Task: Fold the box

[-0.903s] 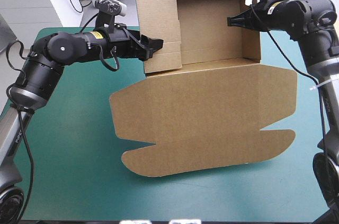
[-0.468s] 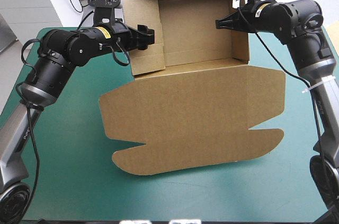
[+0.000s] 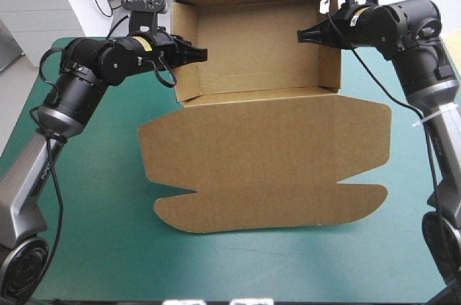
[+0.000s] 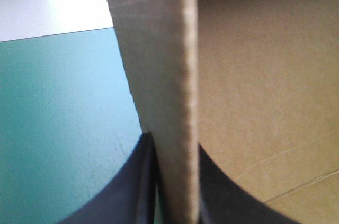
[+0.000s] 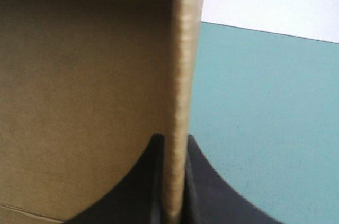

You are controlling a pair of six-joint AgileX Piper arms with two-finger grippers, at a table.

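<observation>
High view: I read the box (image 3: 266, 153) as an open tray at 12 o'clock held up above the teal-green worktop (image 3: 94, 197), its lid extending toward 6 o'clock. The left claw (image 3: 197, 52) clamps the tray's 9 o'clock wall. The right claw (image 3: 303, 35) clamps the 3 o'clock wall. Both wrist views show the board gripped edge-on.

Left claw (image 3: 204, 52), right claw (image 3: 300, 35): both clamped.
</observation>
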